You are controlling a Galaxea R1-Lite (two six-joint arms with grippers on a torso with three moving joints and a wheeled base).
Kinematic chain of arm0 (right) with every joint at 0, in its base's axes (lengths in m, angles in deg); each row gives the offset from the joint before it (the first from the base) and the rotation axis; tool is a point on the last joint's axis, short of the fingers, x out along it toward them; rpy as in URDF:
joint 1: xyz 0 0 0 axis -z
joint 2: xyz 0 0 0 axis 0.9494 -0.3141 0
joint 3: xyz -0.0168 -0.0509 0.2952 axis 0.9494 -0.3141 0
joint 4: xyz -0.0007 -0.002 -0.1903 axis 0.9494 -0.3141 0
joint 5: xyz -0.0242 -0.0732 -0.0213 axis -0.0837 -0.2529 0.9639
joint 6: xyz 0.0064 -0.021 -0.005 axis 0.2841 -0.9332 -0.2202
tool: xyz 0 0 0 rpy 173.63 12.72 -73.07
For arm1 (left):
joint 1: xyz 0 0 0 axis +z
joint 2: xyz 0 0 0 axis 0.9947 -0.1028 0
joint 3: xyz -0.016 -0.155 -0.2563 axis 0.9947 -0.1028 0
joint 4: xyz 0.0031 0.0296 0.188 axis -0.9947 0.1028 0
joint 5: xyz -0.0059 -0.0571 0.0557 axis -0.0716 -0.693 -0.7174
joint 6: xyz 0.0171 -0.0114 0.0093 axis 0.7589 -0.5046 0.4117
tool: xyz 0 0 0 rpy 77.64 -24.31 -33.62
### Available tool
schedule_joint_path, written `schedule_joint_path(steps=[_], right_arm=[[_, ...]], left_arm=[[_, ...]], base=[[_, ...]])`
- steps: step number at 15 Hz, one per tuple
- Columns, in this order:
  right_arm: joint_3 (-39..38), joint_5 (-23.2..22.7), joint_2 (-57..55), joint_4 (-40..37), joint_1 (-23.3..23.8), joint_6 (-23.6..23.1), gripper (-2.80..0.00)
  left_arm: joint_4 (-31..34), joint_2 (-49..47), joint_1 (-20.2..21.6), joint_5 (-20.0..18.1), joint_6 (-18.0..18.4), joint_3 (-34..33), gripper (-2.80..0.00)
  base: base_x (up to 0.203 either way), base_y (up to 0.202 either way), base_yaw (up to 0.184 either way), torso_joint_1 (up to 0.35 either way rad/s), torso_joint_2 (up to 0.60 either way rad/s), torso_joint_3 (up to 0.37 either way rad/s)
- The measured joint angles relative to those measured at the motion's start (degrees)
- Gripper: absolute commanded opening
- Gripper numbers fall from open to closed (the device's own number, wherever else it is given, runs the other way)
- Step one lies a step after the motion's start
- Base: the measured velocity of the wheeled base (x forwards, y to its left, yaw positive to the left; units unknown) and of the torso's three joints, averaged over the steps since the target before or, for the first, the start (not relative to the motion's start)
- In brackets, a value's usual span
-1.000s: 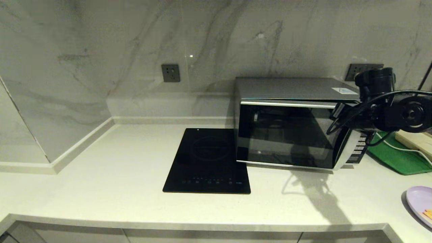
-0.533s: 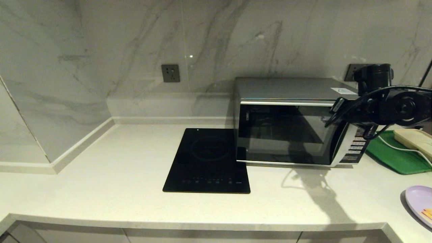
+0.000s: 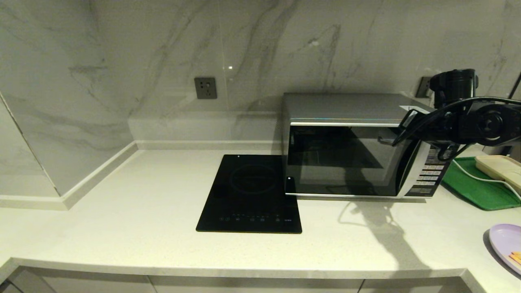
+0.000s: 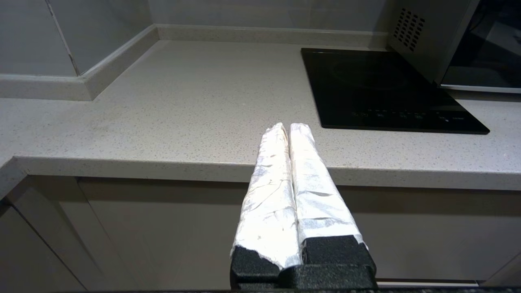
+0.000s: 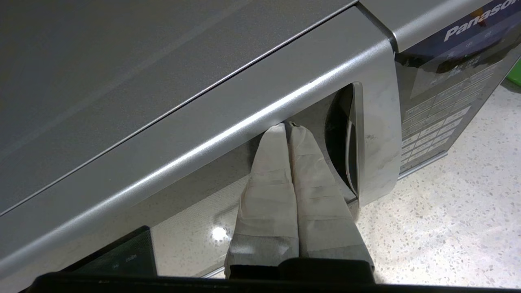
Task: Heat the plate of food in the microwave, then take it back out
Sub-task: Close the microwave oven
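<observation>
The silver Panasonic microwave (image 3: 346,106) (image 5: 122,61) stands at the back right of the counter. Its dark glass door (image 3: 342,158) lies about flush with the body, and the keypad (image 3: 429,175) (image 5: 439,110) is partly in sight. My right gripper (image 3: 406,125) (image 5: 288,126) is shut and empty, its taped tips touching the door's upper right corner beside the curved silver trim (image 5: 376,134). The lilac plate of food (image 3: 504,240) rests on the counter at the far right edge, half cut off. My left gripper (image 4: 288,126) is shut and empty, parked low before the counter's front edge.
A black induction cooktop (image 3: 252,193) (image 4: 378,85) lies just left of the microwave. Right of it are a green tray (image 3: 476,189) and a cream slab (image 3: 500,167) with a white cable. The marble wall carries an outlet (image 3: 205,88).
The microwave door has swung from ajar to about flush, uncovering more of the keypad. My right gripper moved up and towards the microwave with it.
</observation>
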Motion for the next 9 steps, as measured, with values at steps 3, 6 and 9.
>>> schedule_joint_path(steps=[3, 6, 9], right_arm=[[0.37, -0.04, -0.7, -0.13, 0.15, 0.21, -2.8], [-1.93, -0.35, 2.04, -0.83, 0.23, 0.29, -2.8], [-6.39, -2.07, 10.26, -5.43, -0.1, 0.3, -2.8]], left_arm=[[-0.02, 0.0, 0.0, 0.0, 0.0, 0.0, -2.8], [0.01, 0.0, 0.0, -0.01, 0.02, 0.0, -2.8], [-0.01, 0.0, 0.0, 0.0, 0.02, 0.0, -2.8]], base=[[0.0, 0.0, 0.0, 0.0, 0.0, 0.0], [0.0, 0.0, 0.0, 0.0, 0.0, 0.0], [0.0, 0.0, 0.0, 0.0, 0.0, 0.0]])
